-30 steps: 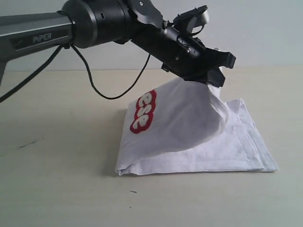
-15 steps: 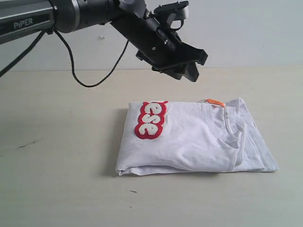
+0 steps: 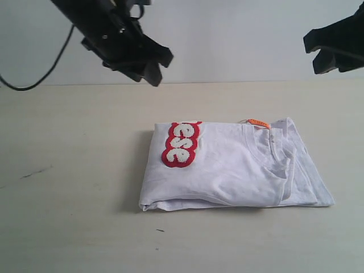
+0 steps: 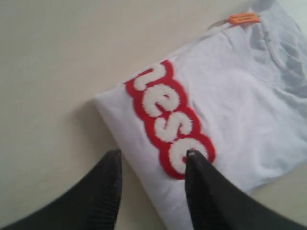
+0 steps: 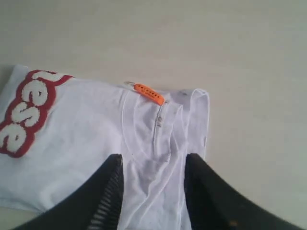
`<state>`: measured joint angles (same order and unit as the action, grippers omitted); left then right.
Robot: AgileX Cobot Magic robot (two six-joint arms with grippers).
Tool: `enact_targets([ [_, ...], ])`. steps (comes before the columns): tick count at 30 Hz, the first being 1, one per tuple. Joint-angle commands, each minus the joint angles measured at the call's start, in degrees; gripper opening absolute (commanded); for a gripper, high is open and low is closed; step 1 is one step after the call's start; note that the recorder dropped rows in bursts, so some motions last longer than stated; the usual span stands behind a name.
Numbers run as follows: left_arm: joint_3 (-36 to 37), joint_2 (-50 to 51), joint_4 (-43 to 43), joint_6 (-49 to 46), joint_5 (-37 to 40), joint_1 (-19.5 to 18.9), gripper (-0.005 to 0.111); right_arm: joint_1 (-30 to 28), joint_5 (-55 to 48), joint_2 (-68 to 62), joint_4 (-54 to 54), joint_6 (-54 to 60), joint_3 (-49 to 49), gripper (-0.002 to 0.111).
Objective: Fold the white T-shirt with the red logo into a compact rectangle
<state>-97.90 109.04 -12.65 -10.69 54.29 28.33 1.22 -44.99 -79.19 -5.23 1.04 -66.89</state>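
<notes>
1. The white T-shirt [image 3: 239, 170] is laid on the smooth beige table [image 3: 68, 170] as a soft, layered rectangle.
2. The red logo [image 3: 181, 144], a fuzzy rounded patch with white letters, is seen at one end of the shirt. A small orange tag [image 3: 259, 123] is set by the ribbed collar.
3. The left gripper [image 4: 153, 158] is raised clear of the shirt on its logo side, its black tapered fingers parted and empty.
4. The right gripper [image 5: 154, 160] is raised on the shirt's collar side, likewise spread, with nothing gripped.

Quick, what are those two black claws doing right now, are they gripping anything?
Left gripper: open, holding nothing.
Right gripper: open, holding nothing; the folded white cotton T-shirt lies free on the table.
</notes>
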Motion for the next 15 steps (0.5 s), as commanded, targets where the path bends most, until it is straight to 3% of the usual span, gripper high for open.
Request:
enact_targets([
  [1, 10.9, -9.1, 0.9, 0.3, -7.6, -5.1, 0.034, -0.2, 0.3, -1.1, -10.2, 6.8, 2.0, 0.041],
  [4, 18.3, -14.8, 0.9, 0.1, -9.9, -8.7, 0.034, -0.4, 1.7, -3.4, -10.2, 8.6, 4.5, 0.041],
  [9, 27.7, -24.3, 0.8, -0.2, -13.2, -13.4, 0.034, -1.9, 6.1, -12.0, -5.4, 1.8, 8.6, 0.041],
  [15, 36.4, -34.3, -2.2, -1.0, -20.8, -14.6, 0.034, -2.0, 15.0, -20.9, -6.1, 1.9, 8.6, 0.041],
])
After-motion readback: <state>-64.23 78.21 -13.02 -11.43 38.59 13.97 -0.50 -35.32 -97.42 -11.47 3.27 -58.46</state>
